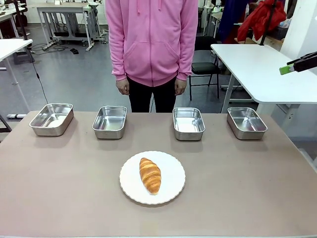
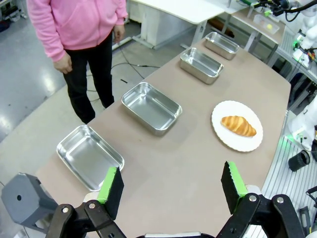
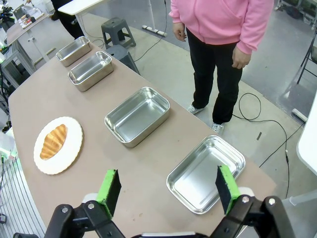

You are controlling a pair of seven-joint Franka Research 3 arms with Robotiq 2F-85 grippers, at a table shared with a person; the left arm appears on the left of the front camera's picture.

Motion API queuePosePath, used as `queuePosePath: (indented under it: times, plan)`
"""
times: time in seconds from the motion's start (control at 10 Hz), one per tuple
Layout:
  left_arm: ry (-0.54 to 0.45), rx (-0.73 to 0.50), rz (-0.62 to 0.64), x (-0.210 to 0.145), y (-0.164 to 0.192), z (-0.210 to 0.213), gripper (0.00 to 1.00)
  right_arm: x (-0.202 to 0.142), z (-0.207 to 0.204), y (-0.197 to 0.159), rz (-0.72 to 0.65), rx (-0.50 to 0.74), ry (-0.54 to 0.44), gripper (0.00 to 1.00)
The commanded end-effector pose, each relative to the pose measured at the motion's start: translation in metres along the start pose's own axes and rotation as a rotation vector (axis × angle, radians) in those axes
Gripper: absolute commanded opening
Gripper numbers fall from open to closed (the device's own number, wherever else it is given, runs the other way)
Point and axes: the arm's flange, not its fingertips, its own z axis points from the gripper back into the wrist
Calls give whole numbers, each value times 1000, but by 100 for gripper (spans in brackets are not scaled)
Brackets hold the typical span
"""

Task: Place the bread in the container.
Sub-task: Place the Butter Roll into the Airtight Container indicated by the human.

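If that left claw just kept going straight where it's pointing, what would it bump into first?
Probably the bare table, seen between the open fingers of the left gripper, just short of the steel pan ahead. Depth is unclear, so it might catch that pan's near rim instead.

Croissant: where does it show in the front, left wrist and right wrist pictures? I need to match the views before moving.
Front view: croissant at lower centre, lying on the white plate.
Left wrist view: croissant right of centre, on the same plate.
Right wrist view: croissant at the left side, mid-height, on the plate.
Shared landmark: the person in pink, standing on the far side of the croissant in every view.
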Motion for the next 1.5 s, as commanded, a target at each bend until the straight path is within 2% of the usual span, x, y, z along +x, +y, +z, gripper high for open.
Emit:
queuePosePath:
  times: [0.0,1.4]
  plan:
    - [-4,1,-4,1,-1,0,100,0,-1,1,2,2,-2,100]
    - [-4,1,-4,1,-1,0,100,0,-1,1,2,2,-2,100]
